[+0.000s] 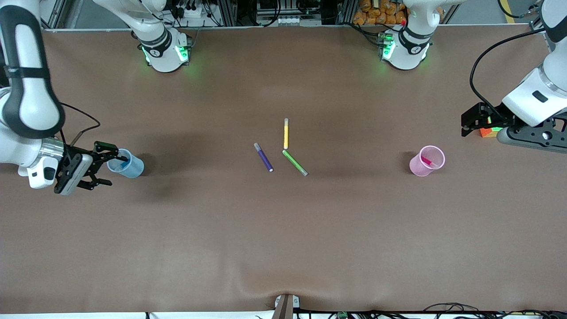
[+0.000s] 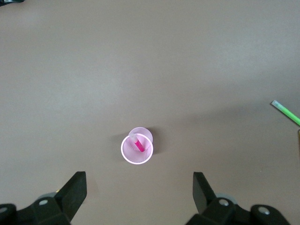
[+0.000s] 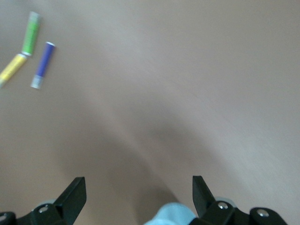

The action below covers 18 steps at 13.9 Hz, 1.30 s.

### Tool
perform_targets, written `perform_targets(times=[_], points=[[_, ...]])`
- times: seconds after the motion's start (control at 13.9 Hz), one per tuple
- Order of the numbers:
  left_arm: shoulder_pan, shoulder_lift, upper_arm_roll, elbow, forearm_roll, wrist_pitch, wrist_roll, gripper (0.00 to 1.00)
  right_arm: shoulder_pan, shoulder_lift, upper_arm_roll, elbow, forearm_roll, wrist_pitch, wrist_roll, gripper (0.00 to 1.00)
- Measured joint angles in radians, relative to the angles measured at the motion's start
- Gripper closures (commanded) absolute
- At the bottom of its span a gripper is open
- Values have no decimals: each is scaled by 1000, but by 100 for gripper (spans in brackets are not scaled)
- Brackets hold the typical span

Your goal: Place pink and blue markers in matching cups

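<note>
The pale blue cup (image 1: pixel 135 169) stands at the right arm's end of the table with the blue marker (image 1: pixel 123 165) in it. My right gripper (image 1: pixel 110 169) is open and empty raised above the table near this cup; the cup's rim (image 3: pixel 171 214) shows between its fingers in the right wrist view. The pale pink cup (image 1: pixel 416 168) stands toward the left arm's end with the pink marker (image 1: pixel 427 161) leaning inside. My left gripper (image 1: pixel 470 124) is open and empty, raised off to the side of the pink cup (image 2: pixel 124 153). The pink marker (image 2: pixel 138 142) shows in that cup.
A dark purple pen (image 1: pixel 264 157), a yellow pen (image 1: pixel 286 134) and a green pen (image 1: pixel 295 162) lie in the middle of the table. A small coloured cube (image 1: pixel 488 131) sits under the left gripper's hand.
</note>
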<state>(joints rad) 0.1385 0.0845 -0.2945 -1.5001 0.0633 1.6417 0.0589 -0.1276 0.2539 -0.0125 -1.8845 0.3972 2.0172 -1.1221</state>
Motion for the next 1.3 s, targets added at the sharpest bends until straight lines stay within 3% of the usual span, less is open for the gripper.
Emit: perform_targets(times=[0.14,0.29,0.43,0.58,0.94,1.15,1.3], points=[[1,-9,0,1,0,-8,0,0,8,-16,2,19,-95,-1,129,0],[4,-13,2,1,0,-20,0,0,12,-37,2,29,-135,-7,226,0],[8,-13,4,1,0,-33,0,0,31,-61,3,65,-245,-20,361,0],[11,-13,5,1,0,-38,0,0,64,-80,5,137,-308,-113,531,0],[5,-25,29,2,0,-39,0,0,98,-142,5,211,-324,-281,846,0],[-83,-37,123,2,-1,-65,0,0,97,-212,-1,214,-327,-380,945,0],[-108,-50,145,1,-1,-91,-1,0,91,-266,-12,215,-330,-441,963,0]])
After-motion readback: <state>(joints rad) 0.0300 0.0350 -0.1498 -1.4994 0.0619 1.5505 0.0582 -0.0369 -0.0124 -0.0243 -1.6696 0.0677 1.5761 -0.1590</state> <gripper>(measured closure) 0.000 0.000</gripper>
